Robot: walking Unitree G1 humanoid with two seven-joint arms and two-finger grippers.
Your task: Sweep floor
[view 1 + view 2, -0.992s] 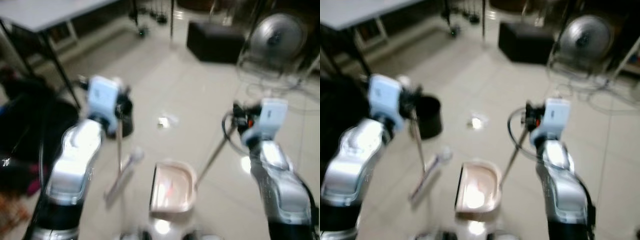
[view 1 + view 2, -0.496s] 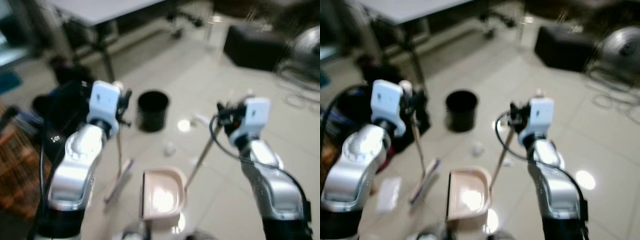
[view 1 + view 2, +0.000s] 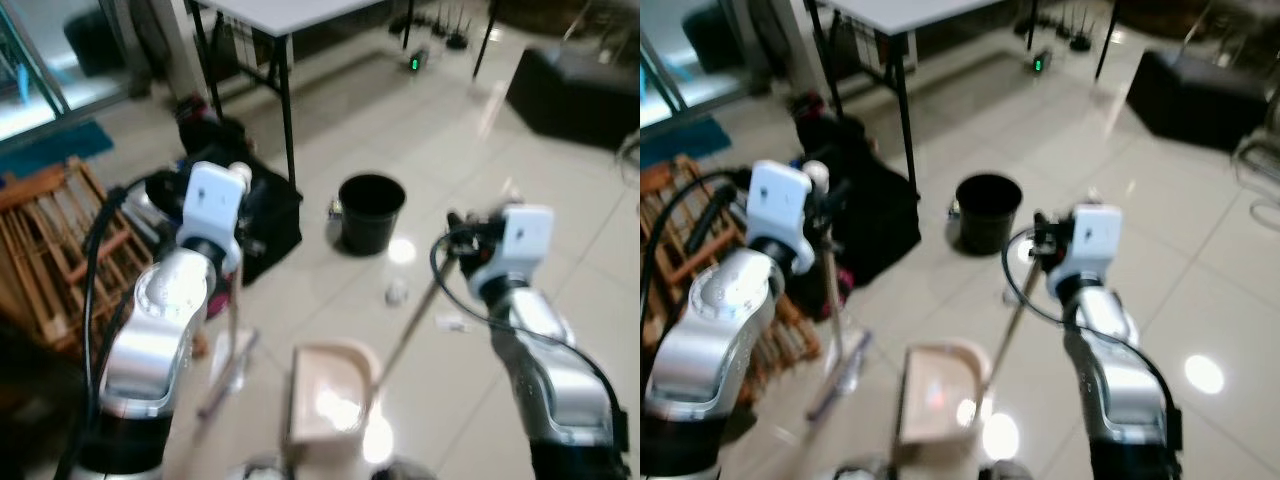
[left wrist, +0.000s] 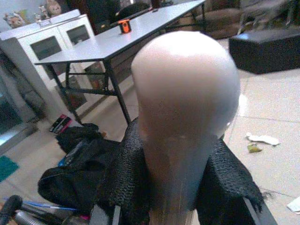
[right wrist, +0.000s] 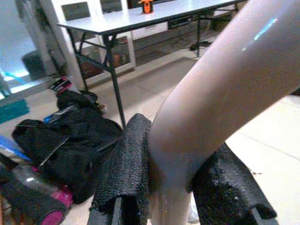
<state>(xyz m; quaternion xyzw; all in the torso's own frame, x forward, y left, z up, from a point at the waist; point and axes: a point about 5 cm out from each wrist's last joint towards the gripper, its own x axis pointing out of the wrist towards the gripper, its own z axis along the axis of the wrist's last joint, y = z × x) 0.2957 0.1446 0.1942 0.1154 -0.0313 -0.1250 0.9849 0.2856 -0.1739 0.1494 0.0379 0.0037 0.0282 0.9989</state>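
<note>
My left gripper (image 3: 236, 222) is shut on the top of a pale broom handle (image 4: 185, 103), its black pads (image 4: 125, 183) pressed against both sides. The broom's brush (image 3: 225, 372) rests on the floor at lower left. My right gripper (image 3: 462, 238) is shut on the long slanted handle (image 5: 220, 93) of a pinkish dustpan (image 3: 325, 400), which sits on the tiles between my arms. A crumpled white scrap (image 3: 397, 292) lies on the floor ahead of the dustpan, and a flat white scrap (image 3: 452, 323) lies beside the dustpan handle.
A black bin (image 3: 370, 212) stands ahead on the shiny tiles. A black bag (image 3: 262, 215) lies by the leg of a white table (image 3: 290, 15). A wooden rack (image 3: 50, 250) stands at the left, and a black ottoman (image 3: 575, 85) at the far right.
The camera has swung and the whole scene has shifted: the bin now sits near the middle and the wooden rack has come into view. Both grippers keep their hold.
</note>
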